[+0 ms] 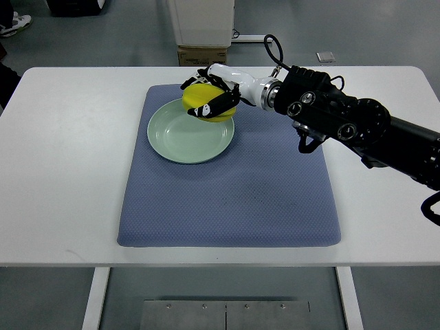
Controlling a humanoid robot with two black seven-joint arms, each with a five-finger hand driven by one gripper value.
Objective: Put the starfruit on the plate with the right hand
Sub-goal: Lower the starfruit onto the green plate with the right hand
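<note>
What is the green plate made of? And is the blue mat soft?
The green plate looks smooth and slightly glossy, probably glazed ceramic or hard plastic; the picture cannot settle which. The blue mat has a fine dotted weave and a matte surface, so it looks like soft fabric or foam-backed cloth.

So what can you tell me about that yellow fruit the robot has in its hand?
The starfruit is bright yellow with a smooth, waxy-looking skin. Much of it is hidden, so its ridges are hard to make out. The right hand holds it, white and black fingers wrapped over its top and front. It is at the far right rim of the pale green plate, which lies on a blue mat. Whether it rests on the plate or hangs just above cannot be told.
</note>
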